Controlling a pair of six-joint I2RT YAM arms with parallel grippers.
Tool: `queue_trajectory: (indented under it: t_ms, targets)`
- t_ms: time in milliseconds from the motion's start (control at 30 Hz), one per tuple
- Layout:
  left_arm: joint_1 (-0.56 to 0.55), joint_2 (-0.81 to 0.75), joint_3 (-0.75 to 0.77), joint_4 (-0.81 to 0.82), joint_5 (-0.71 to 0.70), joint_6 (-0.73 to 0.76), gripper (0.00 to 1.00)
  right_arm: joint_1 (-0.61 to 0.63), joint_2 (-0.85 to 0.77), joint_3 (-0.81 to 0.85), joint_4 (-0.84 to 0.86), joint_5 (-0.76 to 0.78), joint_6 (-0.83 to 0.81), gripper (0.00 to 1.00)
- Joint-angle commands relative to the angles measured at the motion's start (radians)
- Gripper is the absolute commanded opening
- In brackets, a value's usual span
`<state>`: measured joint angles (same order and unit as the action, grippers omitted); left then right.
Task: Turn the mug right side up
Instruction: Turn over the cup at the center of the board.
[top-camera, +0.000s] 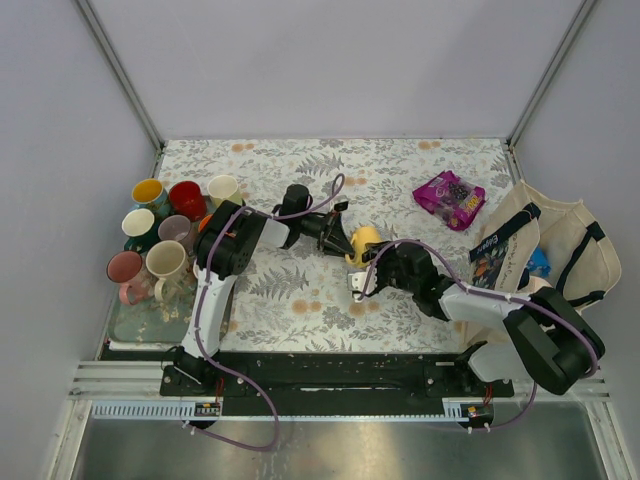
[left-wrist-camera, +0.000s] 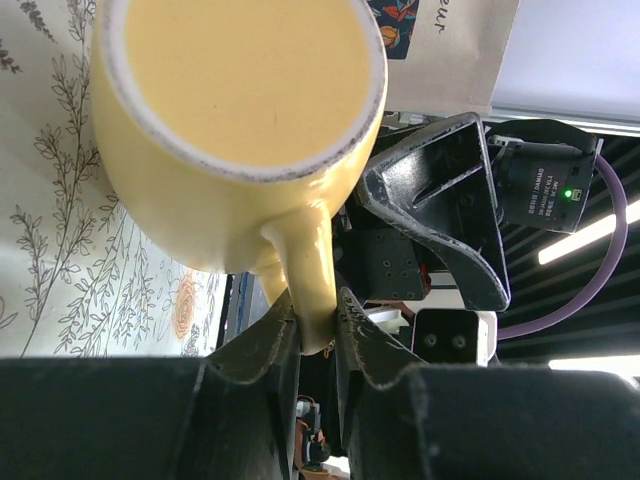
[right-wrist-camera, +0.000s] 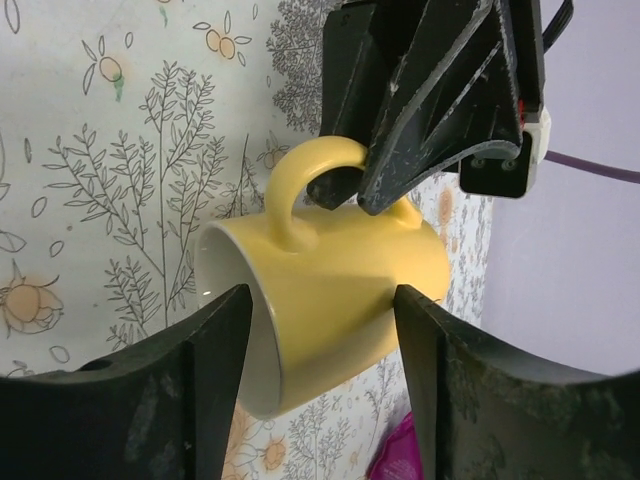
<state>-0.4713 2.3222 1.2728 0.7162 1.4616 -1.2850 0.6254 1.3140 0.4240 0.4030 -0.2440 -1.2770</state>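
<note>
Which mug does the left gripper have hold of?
The yellow mug mid-table, its handle pinched in the left gripper, tipped sideways; the other mugs stand upright at the table's left edge.

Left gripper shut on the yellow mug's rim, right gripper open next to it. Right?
No: the left gripper is shut on the handle of the yellow mug, not the rim, as the left wrist view shows. The right gripper is open, next to the mug.

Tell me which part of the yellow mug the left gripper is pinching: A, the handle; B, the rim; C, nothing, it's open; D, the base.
A: in the left wrist view the left gripper is shut on the handle of the yellow mug.
</note>
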Motion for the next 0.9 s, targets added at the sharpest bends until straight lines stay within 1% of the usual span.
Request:
queue_trajectory:
  t_ms: [0,33,67,133,167,233,300,333,367,400,433,467,500,600,700,800,867]
  targets:
    - [0.000,-0.024,0.020,0.063,0.118,0.004,0.00,-0.010,0.048,0.002,0.068,0.000,-0.084,0.65]
    - [0.000,-0.024,0.016,0.063,0.117,0.007,0.00,-0.010,0.054,0.010,0.063,0.002,-0.085,0.62]
    - [0.000,-0.030,0.013,0.065,0.118,0.012,0.03,-0.010,0.060,0.019,0.060,0.000,-0.085,0.59]
    - [0.000,-0.041,-0.001,0.087,0.117,0.004,0.16,-0.010,0.073,0.033,0.042,-0.008,-0.097,0.53]
    - [0.000,-0.046,-0.004,0.113,0.112,-0.010,0.20,-0.012,0.080,0.041,0.039,-0.011,-0.107,0.49]
    - [0.002,-0.064,-0.015,0.178,0.109,-0.036,0.24,-0.012,0.088,0.062,0.036,-0.018,-0.107,0.44]
    - [0.002,-0.084,-0.015,0.215,0.106,-0.053,0.28,-0.012,0.093,0.091,0.031,-0.021,-0.093,0.42]
    - [0.005,-0.092,-0.018,0.222,0.100,-0.057,0.30,-0.010,0.091,0.105,0.025,-0.021,-0.078,0.38]
    - [0.008,-0.101,-0.018,0.221,0.097,-0.056,0.36,-0.010,0.087,0.130,0.004,-0.015,-0.067,0.32]
    - [0.010,-0.109,-0.016,0.223,0.094,-0.054,0.42,-0.009,0.079,0.156,-0.044,-0.014,-0.056,0.28]
    - [0.014,-0.116,-0.021,0.229,0.092,-0.054,0.51,-0.012,0.068,0.180,-0.088,-0.009,-0.050,0.23]
    - [0.020,-0.129,-0.024,0.247,0.092,-0.062,0.66,-0.010,0.056,0.205,-0.131,-0.006,-0.042,0.21]
    - [0.023,-0.144,-0.030,0.276,0.089,-0.068,0.99,-0.013,0.044,0.220,-0.176,-0.009,-0.032,0.17]
    - [0.037,-0.179,-0.036,0.285,0.077,-0.070,0.99,-0.021,-0.014,0.271,-0.329,-0.070,-0.002,0.10]
    - [0.051,-0.214,-0.033,0.281,0.063,-0.063,0.99,-0.023,-0.068,0.320,-0.518,-0.130,0.016,0.07]
    - [0.068,-0.254,-0.021,0.252,0.040,-0.047,0.99,-0.021,-0.088,0.369,-0.679,-0.153,0.030,0.00]
    - [0.080,-0.279,-0.012,0.223,0.019,-0.030,0.99,-0.021,-0.087,0.401,-0.766,-0.159,0.028,0.00]
